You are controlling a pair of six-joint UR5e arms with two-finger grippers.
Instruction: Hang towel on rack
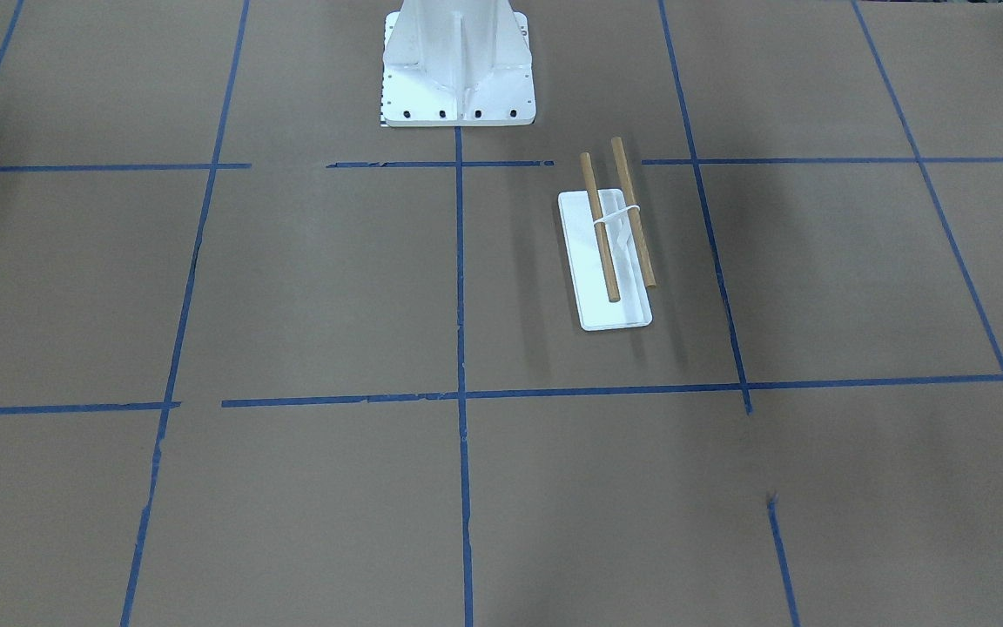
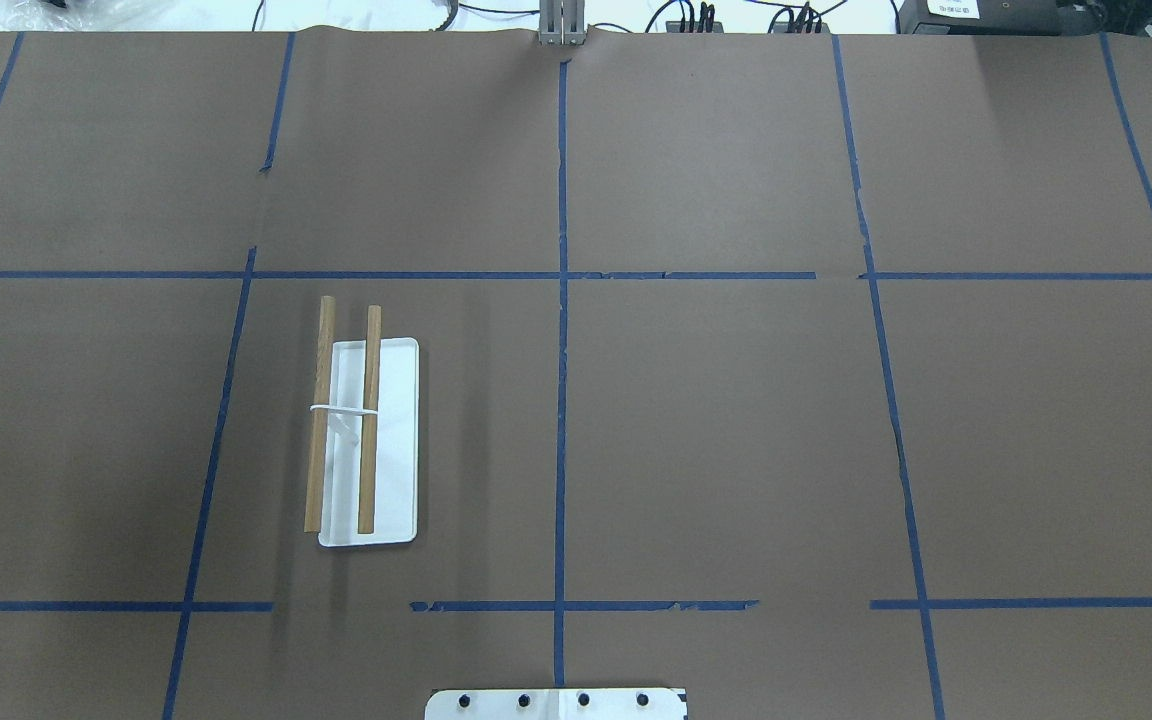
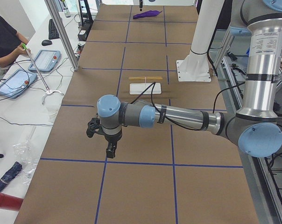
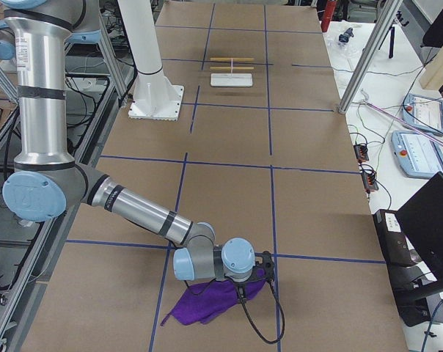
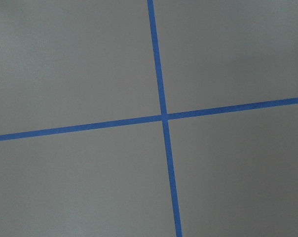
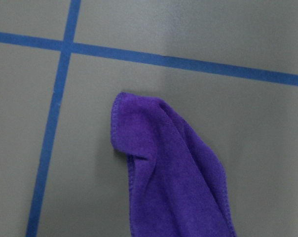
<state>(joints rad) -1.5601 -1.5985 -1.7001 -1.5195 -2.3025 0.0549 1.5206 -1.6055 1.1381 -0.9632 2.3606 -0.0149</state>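
Note:
The rack [image 2: 366,440] stands on the brown table on my left side, with a white base and two bare wooden dowels; it also shows in the front-facing view [image 1: 610,248]. The purple towel [image 4: 214,301] lies crumpled on the table at the far right end, and its folded corner fills the right wrist view [image 6: 173,182]. My right gripper [image 4: 262,265] is low, right at the towel's edge; I cannot tell if it is open or shut. My left gripper [image 3: 110,150] hangs above bare table at the left end, far from the rack; its state is unclear.
The white robot pedestal [image 1: 458,70] stands at the table's middle near the rack. Blue tape lines [image 5: 164,116] grid the brown surface. An operator [image 3: 3,42] and tablets [image 3: 43,59] are at a side bench, and a metal post [image 4: 364,62] stands by the table's edge.

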